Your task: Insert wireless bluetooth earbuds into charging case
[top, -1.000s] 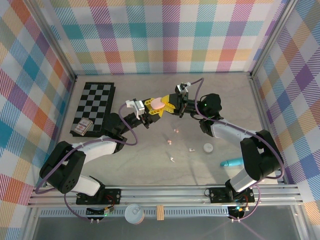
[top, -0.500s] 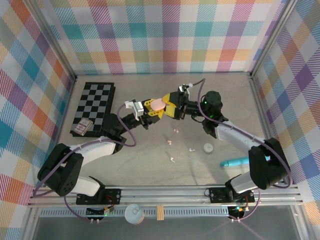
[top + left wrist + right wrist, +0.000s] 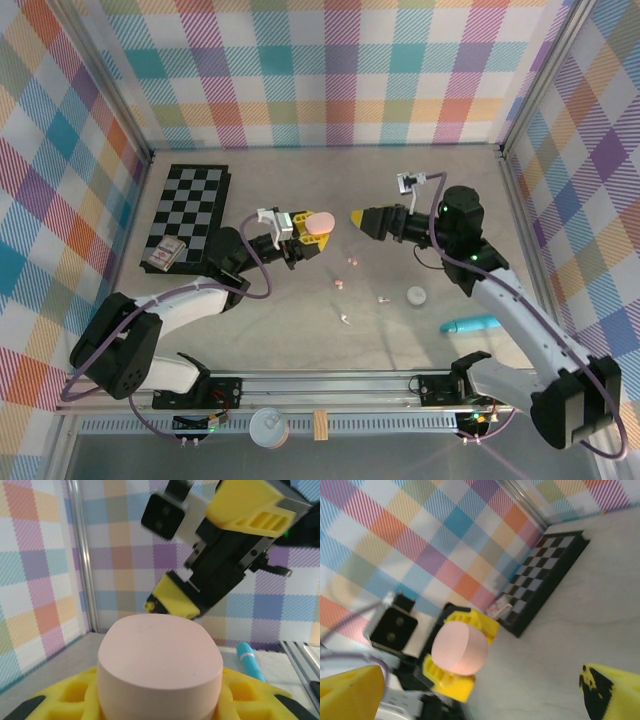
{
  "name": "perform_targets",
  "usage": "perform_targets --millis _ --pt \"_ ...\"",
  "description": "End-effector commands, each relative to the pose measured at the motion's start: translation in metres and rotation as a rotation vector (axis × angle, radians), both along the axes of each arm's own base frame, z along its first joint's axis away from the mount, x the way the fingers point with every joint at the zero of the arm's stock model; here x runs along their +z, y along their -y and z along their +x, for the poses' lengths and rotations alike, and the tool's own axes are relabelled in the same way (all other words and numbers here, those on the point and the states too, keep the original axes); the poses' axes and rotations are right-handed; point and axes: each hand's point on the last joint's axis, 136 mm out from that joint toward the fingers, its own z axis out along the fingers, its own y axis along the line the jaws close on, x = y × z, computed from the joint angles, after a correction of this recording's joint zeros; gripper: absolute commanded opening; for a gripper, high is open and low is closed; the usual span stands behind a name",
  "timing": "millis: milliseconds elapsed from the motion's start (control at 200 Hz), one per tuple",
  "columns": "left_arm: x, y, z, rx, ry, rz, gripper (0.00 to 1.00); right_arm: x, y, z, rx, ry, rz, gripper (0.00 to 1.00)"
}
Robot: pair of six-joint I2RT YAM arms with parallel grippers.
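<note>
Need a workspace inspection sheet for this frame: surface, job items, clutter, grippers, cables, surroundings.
Surface: grey table, no spills seen.
Job's things: pink case held off the table; four earbuds loose on the table; white case lying near them.
Clutter: chessboard at far left, small box at its near corner; turquoise tube at near right.
Grippers: left gripper shut on the pink case; right gripper open, facing the case, not touching it.
Cables: purple cable along each arm, clear of the earbuds.
Surroundings: plaid walls; metal rail at the near edge.
</note>
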Motion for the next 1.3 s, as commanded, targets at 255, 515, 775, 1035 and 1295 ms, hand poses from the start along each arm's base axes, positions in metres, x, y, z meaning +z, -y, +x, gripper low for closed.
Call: perform_targets --millis 255,515,775,1035,1295 --pt "-0.011 0.007 -0.019 -0.127 -0.015 0.115 0.28 -0.025 -0.006 -0.032 0.148 0.559 -0.427 0.99" --pt "-0.011 0.010 -0.023 -0.170 -0.037 0.123 0.28 -0.031 -0.026 -0.015 0.148 0.592 -0.475 0.99" --pt "-0.010 0.010 -0.028 -0.195 -0.043 0.130 0.29 -0.027 -0.032 0.004 0.096 0.572 -0.464 0.99" --pt "-0.008 0.011 -0.031 -0.218 -0.049 0.124 0.29 -0.022 -0.029 0.012 0.041 0.564 -0.466 0.99" --pt "-0.009 0.011 -0.031 -0.220 -0.050 0.125 0.29 -0.014 -0.025 0.013 0.008 0.582 -0.460 0.99"
